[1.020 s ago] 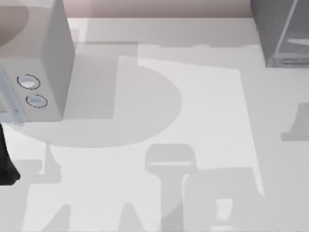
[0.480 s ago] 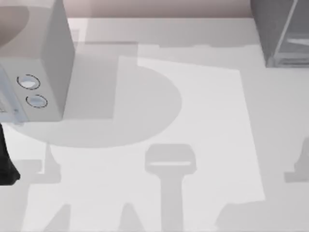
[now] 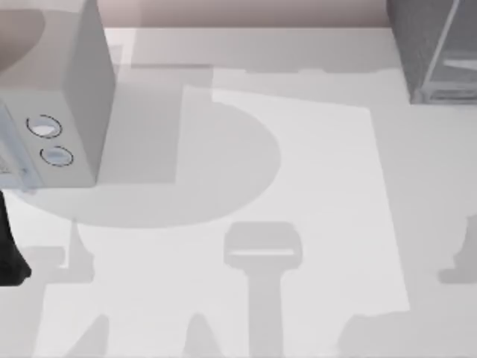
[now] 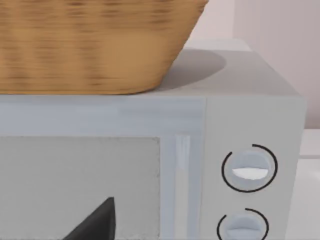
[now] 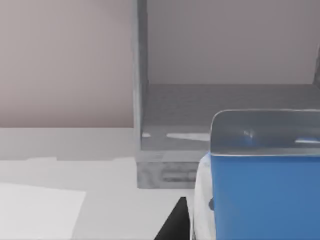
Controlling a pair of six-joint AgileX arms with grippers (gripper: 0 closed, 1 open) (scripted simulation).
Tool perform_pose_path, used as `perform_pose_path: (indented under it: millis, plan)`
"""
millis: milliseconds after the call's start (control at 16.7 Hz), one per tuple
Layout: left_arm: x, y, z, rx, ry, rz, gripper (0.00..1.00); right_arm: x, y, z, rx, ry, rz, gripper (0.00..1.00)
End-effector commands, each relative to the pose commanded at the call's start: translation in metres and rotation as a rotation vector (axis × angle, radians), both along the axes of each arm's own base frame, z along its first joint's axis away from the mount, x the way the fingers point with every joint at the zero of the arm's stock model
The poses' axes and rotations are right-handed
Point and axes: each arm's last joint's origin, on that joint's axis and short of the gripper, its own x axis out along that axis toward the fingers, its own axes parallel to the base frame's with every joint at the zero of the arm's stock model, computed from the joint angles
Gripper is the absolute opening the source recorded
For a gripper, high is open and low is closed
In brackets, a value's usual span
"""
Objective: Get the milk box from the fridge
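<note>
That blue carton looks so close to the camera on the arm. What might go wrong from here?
The milk box sits very near the right wrist camera, in front of the open fridge. It could slip or drop if the grip is loose, or knock the fridge frame while being carried. I cannot tell how firmly it is held.

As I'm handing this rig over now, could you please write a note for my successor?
Left gripper: parked facing the pale grey box with two round dials, a woven basket on top.
Right gripper: before the dark grey fridge, the blue, white-edged milk box right beside it; hold unconfirmed.
Done: milk box appears outside the fridge's compartment.
Left: confirm the hold, carry it clear to the white table.
</note>
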Motion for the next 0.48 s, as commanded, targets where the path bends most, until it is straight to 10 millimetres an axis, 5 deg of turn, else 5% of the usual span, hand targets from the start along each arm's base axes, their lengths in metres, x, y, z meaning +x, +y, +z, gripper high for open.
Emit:
perform_pose_path:
  millis: [480]
  plan:
    - [0.0, 0.0, 0.0, 0.0, 0.0, 0.0, 1.0, 0.023, 0.011, 0.034, 0.026, -0.02, 0.067, 0.0]
